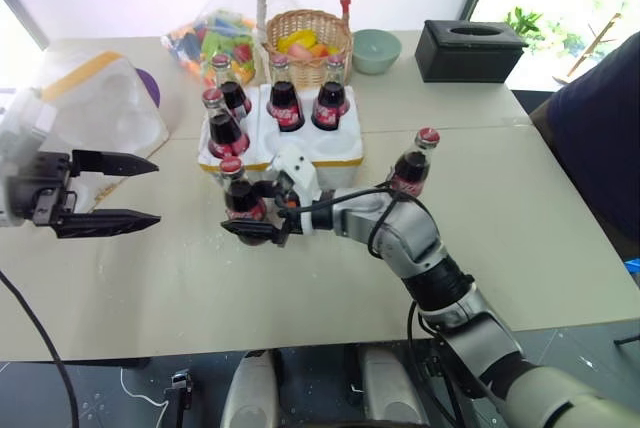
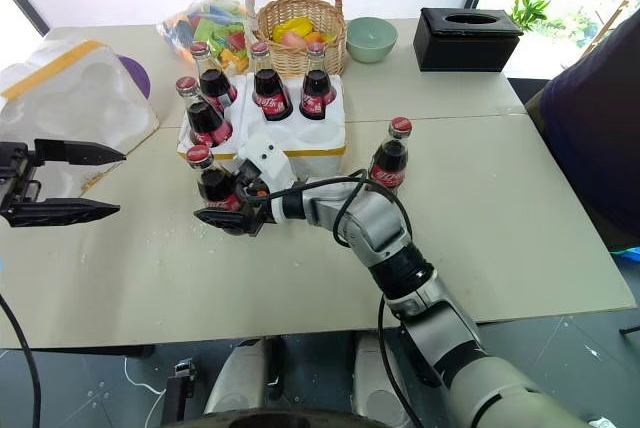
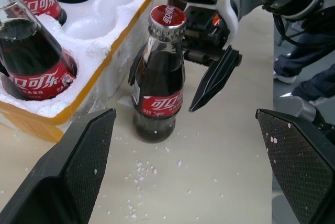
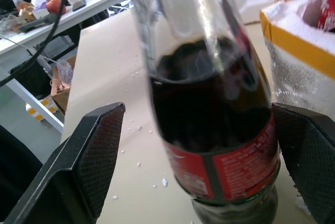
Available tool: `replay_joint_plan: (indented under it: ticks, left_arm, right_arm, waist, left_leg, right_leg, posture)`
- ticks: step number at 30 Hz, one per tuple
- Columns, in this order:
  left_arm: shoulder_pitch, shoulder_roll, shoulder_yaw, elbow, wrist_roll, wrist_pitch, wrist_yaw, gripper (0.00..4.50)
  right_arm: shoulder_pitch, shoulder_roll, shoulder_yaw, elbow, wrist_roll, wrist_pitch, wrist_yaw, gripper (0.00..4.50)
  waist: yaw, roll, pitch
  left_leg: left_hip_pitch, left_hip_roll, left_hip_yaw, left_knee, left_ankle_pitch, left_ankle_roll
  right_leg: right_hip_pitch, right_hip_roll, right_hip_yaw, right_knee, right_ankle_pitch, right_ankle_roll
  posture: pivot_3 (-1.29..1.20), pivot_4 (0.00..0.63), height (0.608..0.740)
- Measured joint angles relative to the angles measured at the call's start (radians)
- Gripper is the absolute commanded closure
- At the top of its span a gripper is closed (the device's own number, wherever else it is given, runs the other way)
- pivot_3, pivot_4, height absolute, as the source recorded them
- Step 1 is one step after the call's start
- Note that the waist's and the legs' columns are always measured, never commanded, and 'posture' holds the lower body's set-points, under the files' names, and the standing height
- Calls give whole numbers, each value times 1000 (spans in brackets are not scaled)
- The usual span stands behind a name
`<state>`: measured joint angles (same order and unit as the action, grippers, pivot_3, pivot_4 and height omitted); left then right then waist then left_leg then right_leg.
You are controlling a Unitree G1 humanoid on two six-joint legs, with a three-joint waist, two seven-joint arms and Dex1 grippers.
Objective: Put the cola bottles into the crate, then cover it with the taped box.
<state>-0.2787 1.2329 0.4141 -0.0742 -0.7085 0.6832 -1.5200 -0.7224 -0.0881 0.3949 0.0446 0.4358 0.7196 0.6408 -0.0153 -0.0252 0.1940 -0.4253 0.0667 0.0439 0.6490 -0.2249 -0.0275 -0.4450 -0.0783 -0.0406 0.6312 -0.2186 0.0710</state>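
Currently the right gripper (image 1: 262,220) straddles a small glass cola bottle with a red cap and label (image 1: 240,194), standing on the beige table (image 1: 520,228) just near of the low white styrofoam crate with the yellow tape strip (image 1: 335,148); its black fingers are spread to either side, not yet clamped. Four bottles already sit in the wells, and another bottle (image 1: 414,167) waits on the table to the right. The left gripper (image 1: 130,191) hangs with its fingers apart at the left, near the yellow-taped styrofoam box (image 1: 105,98). Judging by this, loading is under way; next the fingers should squeeze the bottle's body and lift it into a free near well.
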Motion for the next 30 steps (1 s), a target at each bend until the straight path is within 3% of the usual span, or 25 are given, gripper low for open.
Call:
replay_joint_plan:
  ticks: [3,11,15,18,24,30]
  left_arm:
    - [1,0,1,0,-3,3,4,0]
    - [1,-14,0,-9,-15,4,22,0]
    - [-22,-20,-14,-5,-16,0,26,0]
    - [-57,-28,-40,6,-15,-12,34,0]
    - [-78,-67,-68,13,-15,-22,57,0]
    - [-124,-108,-75,23,-17,-26,106,0]
  right_arm:
    - [-6,13,-21,16,-31,-25,-13,1638]
    - [-13,-34,-162,-160,119,197,3,1638]
    - [-158,-71,-310,-190,219,300,-24,1638]
    - [-317,-95,-378,-109,193,253,-66,1638]
    - [-371,-102,-354,164,28,57,-100,1638]
    - [-316,-85,-255,166,-65,-10,-59,1638]
  waist:
    - [0,0,0]
    - [1,0,0]
    - [1,1,1]
    - [0,1,1]
    - [-2,1,1]
    - [-2,-1,0]
  left_leg:
    - [0,0,0,0,0,0]
    - [-1,0,0,-1,0,0]
    - [-1,0,0,0,0,0]
    - [0,0,0,-1,0,0]
    - [-1,0,1,-2,0,0]
    - [-2,0,0,-2,0,0]
  right_leg:
    - [0,0,0,0,0,0]
    - [-1,0,0,0,2,3]
    - [-1,0,0,0,2,3]
    - [-1,0,0,0,2,3]
    - [-2,0,0,-1,2,3]
    - [-3,0,0,1,2,3]
  posture:
    - [0,150,740]
    - [0,150,740]
    - [0,150,740]
    - [0,150,740]
    - [0,150,740]
    - [0,150,740]
